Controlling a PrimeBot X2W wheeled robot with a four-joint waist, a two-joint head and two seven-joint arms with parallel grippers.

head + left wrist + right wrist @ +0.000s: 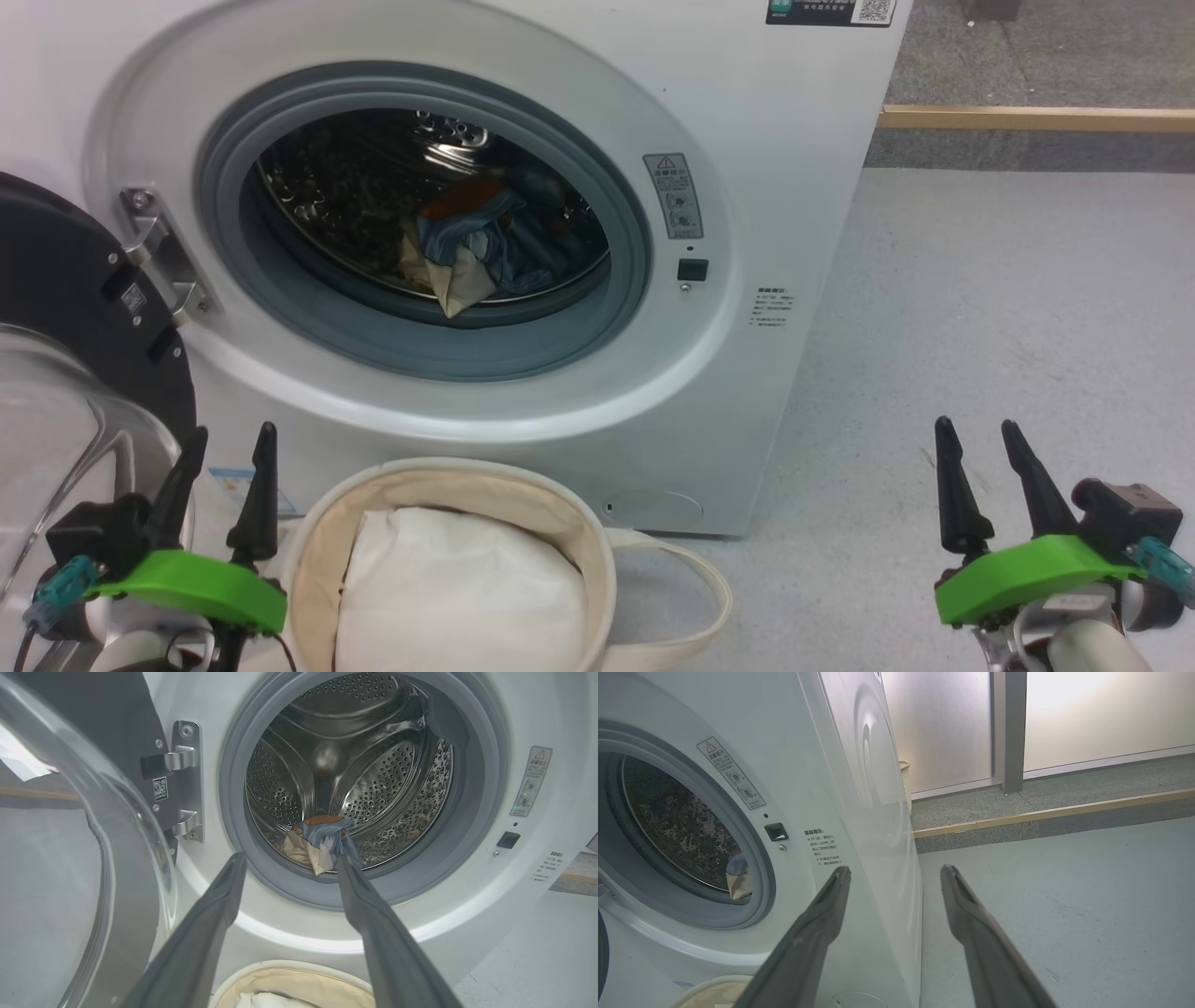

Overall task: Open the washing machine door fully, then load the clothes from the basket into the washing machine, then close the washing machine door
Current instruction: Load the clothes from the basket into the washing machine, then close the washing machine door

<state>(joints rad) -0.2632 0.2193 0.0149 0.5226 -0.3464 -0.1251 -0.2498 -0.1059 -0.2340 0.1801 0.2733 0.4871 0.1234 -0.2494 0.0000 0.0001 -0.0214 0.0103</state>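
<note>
Clothes (467, 243), blue and cream, lay in the white washing machine (766, 140); left gripper (233, 431) and right gripper (975, 425) parted and empty, we favoured a rim push on the round black door (65, 280).
</note>
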